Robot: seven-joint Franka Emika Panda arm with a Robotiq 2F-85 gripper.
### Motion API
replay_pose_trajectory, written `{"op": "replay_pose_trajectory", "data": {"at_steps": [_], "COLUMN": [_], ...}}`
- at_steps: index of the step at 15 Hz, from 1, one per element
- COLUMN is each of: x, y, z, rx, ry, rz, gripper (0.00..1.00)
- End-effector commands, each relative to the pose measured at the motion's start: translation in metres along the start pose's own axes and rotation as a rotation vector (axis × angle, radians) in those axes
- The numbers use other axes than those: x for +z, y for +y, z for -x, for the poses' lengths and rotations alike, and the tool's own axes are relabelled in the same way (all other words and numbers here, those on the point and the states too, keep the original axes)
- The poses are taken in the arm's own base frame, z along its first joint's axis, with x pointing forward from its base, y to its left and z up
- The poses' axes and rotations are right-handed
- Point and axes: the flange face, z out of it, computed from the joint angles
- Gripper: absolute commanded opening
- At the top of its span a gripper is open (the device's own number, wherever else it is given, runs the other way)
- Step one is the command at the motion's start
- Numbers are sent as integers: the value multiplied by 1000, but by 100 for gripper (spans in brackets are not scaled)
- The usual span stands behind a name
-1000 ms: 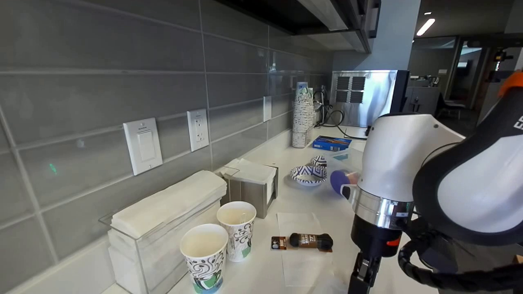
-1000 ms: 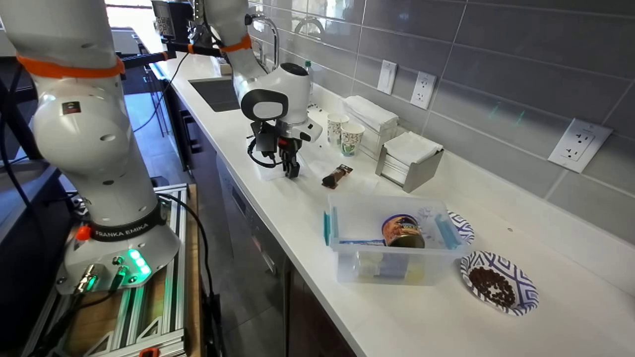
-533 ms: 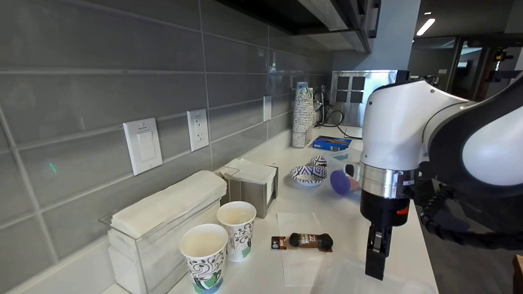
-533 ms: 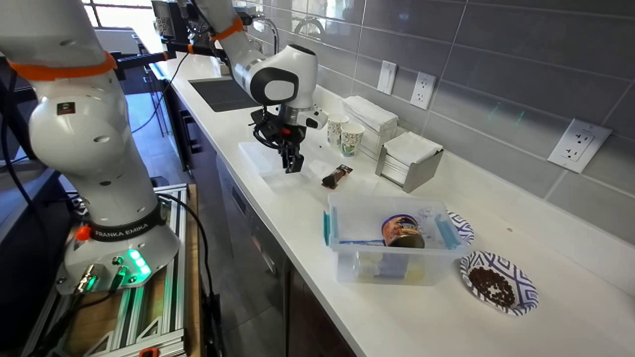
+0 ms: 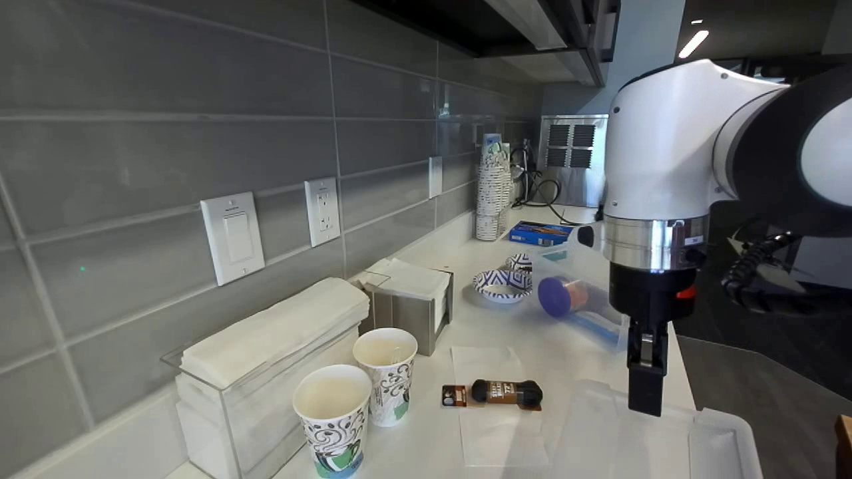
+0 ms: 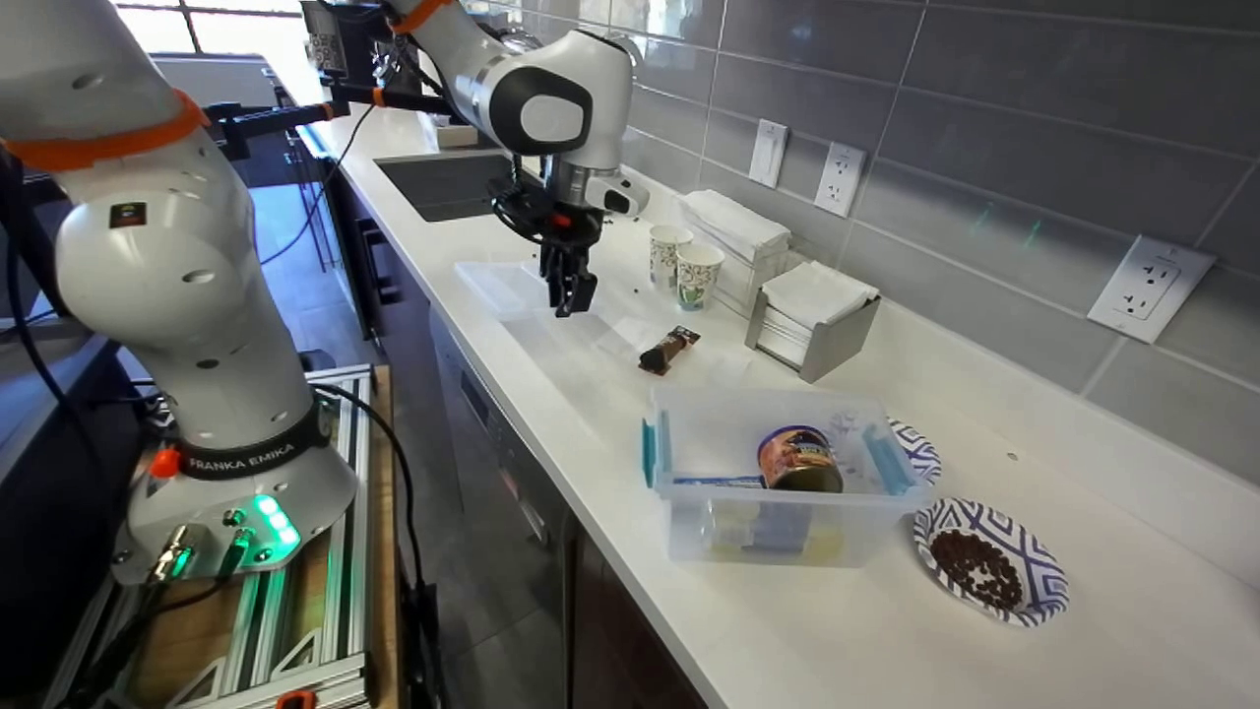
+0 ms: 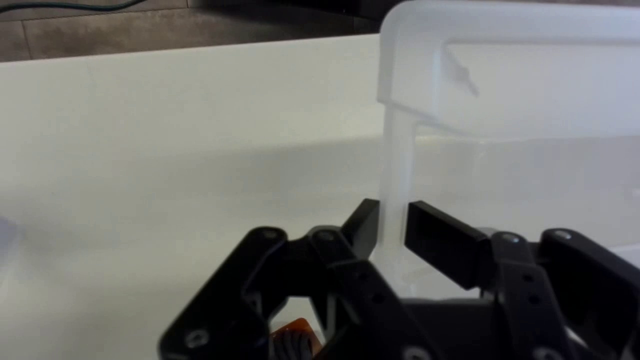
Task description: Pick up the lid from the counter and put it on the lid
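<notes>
higher than before, the hand holds the translucent lid, lower right in an exterior view. in an exterior view, the can inside the storage box, lower right, might block seating. wrist view: fingers pinch one edge only, so sagging could spoil alignment.

In an exterior view: free along left strip of surface, from jaws to near clear bin | filled far-left of jaws by lid, pinched between them | blocked low at right by black bundle | hemmed farther right by paper cups, napkin holder, tiled wall | free downward into bin, obstructed inside by can
</notes>
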Motion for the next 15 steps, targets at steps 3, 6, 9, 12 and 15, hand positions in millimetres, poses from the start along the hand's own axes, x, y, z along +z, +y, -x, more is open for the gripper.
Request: {"op": "replay_pose_trajectory", "data": {"at_steps": [3,6,9,12,15], "x": [-27,-36,-43,-49,-54], "y": [9,11,11,14,22], "z": [15,19,21,25,30], "rx": [-9,-13,-17,-15,-7], "ry": [-14,-12,-10,-14,-23], "rz": [40,49,54,63,88], "gripper": [6,6,6,6,6]}}
